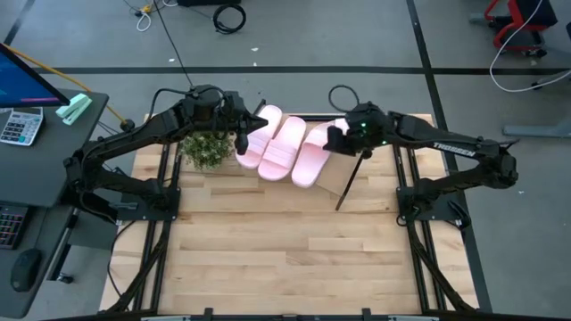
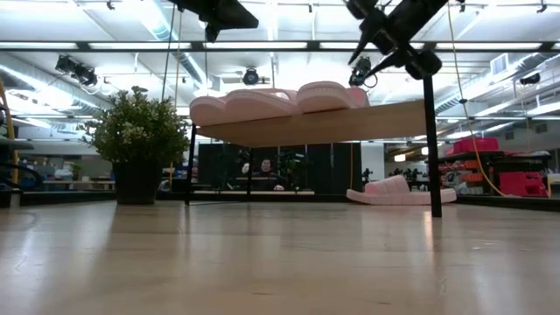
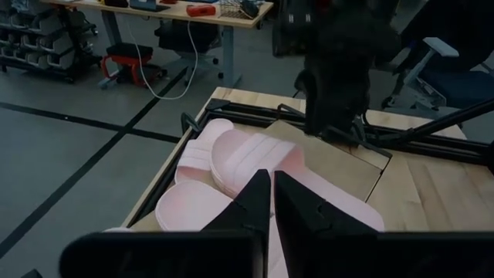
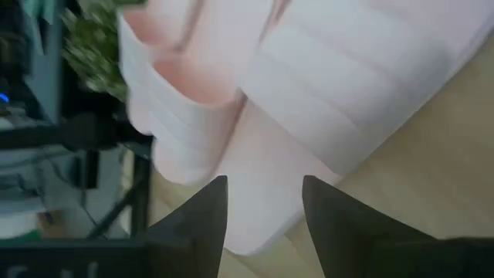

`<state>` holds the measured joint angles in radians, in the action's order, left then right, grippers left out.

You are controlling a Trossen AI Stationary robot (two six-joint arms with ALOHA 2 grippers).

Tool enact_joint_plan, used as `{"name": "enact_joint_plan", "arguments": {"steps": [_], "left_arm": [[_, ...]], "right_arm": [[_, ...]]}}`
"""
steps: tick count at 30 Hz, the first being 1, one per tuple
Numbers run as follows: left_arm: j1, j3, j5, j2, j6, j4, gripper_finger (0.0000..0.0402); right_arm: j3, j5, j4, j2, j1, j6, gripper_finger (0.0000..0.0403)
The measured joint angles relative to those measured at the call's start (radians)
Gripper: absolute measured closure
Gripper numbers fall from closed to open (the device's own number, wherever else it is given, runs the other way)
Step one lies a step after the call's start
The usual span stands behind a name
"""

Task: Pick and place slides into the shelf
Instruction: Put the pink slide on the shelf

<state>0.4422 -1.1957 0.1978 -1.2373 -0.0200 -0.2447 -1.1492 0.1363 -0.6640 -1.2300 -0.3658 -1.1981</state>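
three slides [image 1: 287, 147] lie side by side on the shelf [image 1: 335, 181], long axes running up its slope; a fourth slide [image 2: 401, 191] lies on the tabletop [image 1: 285, 259] beyond the shelf leg. the right gripper [image 4: 262, 202], fingers apart and empty, hovers just above the nearest shelved slide's end. the left gripper [image 3: 271, 202], fingers together, hangs over the far side, so the right arm looks nearer the fourth.

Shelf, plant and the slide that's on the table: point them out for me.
Shelf [image 2: 350, 125]: low view, front edge of the board.
Plant [image 2: 137, 131]: low view, middle of the leaves.
Slide [image 2: 398, 190]: low view, strap of the one lying on the table.
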Motion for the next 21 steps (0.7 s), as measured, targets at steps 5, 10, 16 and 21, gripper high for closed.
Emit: {"name": "enact_joint_plan", "arguments": {"steps": [5, 10, 16, 21], "left_arm": [[0.0, 0.0, 0.0, 0.0, -0.013, -0.002, 0.0379], [0.0, 0.0, 0.0, 0.0, -0.02, -0.002, 0.0387], [0.011, 0.0, 0.0, 0.0, -0.026, -0.002, 0.0388], [0.042, 0.0, 0.0, 0.0, -0.02, -0.002, 0.038]], "right_arm": [[0.0, -0.033, -0.069, 0.07, -0.031, -0.013, 0.0229], [0.0, -0.062, -0.188, 0.129, -0.073, 0.011, 0.0242], [0.0, -0.102, -0.218, 0.186, -0.162, 0.077, 0.0275], [0.0, -0.051, -0.226, 0.182, -0.296, 0.197, 0.028]]}}
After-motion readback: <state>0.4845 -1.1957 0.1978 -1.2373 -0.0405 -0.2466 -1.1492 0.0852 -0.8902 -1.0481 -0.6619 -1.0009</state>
